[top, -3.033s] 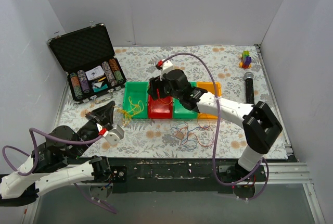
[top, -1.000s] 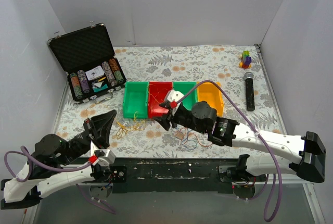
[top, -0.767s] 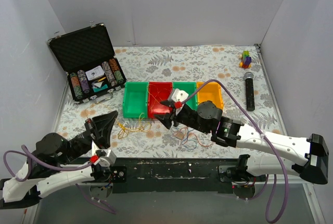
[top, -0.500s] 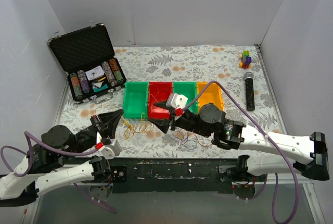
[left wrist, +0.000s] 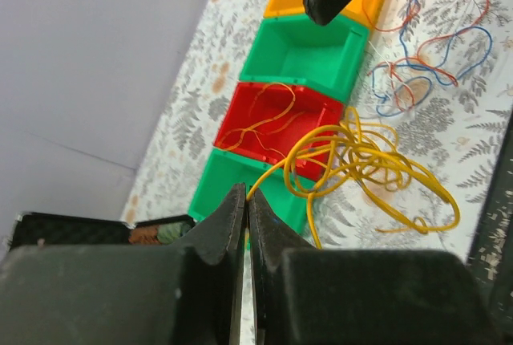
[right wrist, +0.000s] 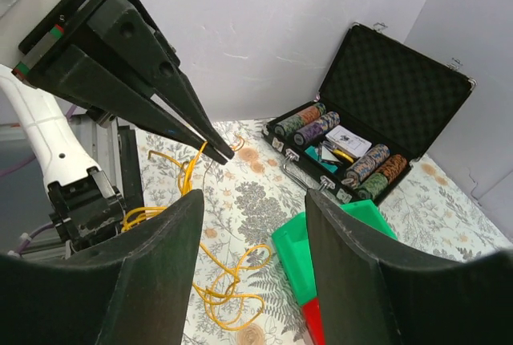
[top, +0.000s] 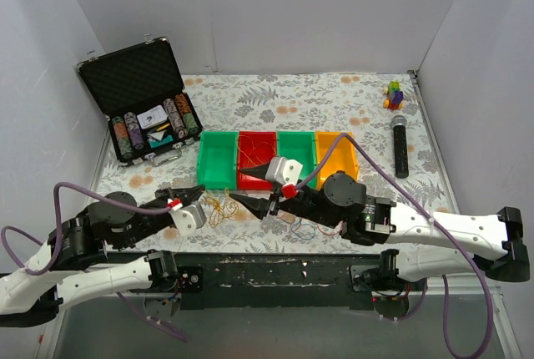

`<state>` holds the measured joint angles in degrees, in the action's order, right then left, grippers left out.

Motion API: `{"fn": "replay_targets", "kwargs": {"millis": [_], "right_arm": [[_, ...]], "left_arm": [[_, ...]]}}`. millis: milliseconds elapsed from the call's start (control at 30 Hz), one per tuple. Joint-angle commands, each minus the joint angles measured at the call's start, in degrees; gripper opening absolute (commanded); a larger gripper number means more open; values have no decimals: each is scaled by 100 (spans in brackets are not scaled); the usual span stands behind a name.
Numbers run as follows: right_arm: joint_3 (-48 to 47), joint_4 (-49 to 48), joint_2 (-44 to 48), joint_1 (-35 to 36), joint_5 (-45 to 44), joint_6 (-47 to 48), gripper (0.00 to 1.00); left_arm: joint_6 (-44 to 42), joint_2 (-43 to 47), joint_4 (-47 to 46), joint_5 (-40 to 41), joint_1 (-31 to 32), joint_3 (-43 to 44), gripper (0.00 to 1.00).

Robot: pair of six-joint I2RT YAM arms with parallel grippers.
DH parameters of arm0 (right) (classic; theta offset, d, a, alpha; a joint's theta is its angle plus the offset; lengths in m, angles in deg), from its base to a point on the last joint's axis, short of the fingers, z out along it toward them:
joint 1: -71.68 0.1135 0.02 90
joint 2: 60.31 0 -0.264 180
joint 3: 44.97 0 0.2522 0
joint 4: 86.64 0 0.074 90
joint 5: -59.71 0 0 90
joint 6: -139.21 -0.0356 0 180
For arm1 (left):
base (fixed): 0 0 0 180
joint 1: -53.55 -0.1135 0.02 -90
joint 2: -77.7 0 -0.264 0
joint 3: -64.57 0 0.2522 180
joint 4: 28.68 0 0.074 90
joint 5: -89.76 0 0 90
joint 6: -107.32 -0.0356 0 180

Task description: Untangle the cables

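left fingers (left wrist: 212, 229) swung inward, pinching yellow cables (left wrist: 362, 160) (a loose tangle); right fingers (right wrist: 156, 281) spread wide.

Overhead plus two wrists
Top camera looks down from 6 o'clock; close wrist cameras face each other, sharing yellow cables (left wrist: 357, 156).

White walls (top: 292, 8), floral-patterned table (top: 317, 96), even light
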<state>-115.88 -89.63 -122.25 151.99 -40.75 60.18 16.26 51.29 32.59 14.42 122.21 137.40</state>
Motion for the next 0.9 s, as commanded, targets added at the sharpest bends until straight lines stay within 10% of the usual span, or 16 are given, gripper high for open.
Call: {"fn": "replay_targets", "kwargs": {"millis": [0,300,533,867], "right_arm": [[-166,-144,-29,116,-526,99,61],[185,40,6,494,-1334,-85,59],[1599,-197,444,503,-2416,-778,70],[2340,-1083,464,503,-1732,-1474,72]], "left_arm": [[1212,92,295,300,-37,-9,0],[2549,-144,935,257,-20,87,0],[1874,-48,128,530,15,114,0],[1715,-74,-119,644,15,201,0]]}}
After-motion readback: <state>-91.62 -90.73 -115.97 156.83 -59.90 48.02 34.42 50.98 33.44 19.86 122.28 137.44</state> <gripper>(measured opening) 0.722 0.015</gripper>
